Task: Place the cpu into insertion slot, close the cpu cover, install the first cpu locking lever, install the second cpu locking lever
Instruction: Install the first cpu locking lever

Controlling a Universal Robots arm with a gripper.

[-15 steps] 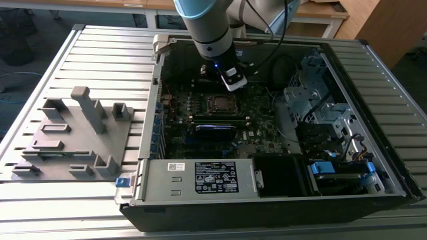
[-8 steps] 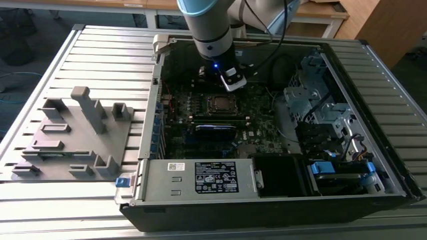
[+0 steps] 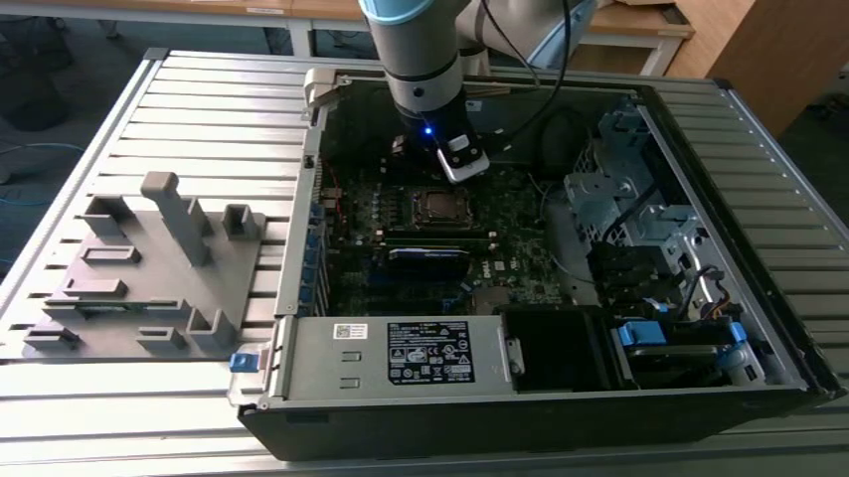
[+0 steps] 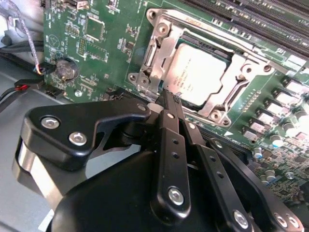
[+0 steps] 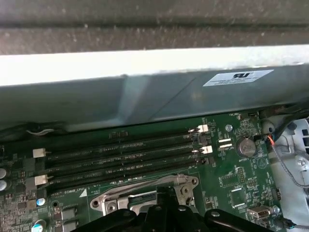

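Gripper (image 4: 170,96), black, clenched on nothing, noses the rim of the silvery square insertion slot (image 4: 159,23). Inside it, under the thin silvery cpu cover (image 4: 241,67), sits the flat pale cpu (image 4: 195,72): light, stiff, likely fragile, edges only.

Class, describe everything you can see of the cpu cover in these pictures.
In the second wrist view, the cpu cover is a thin silvery metal frame with a square cut-out, lying flat, closed over the cpu, whose pale face shows through. It sits on the green board beside the memory strips. The tool, shut, is at one edge; contact cannot be judged.
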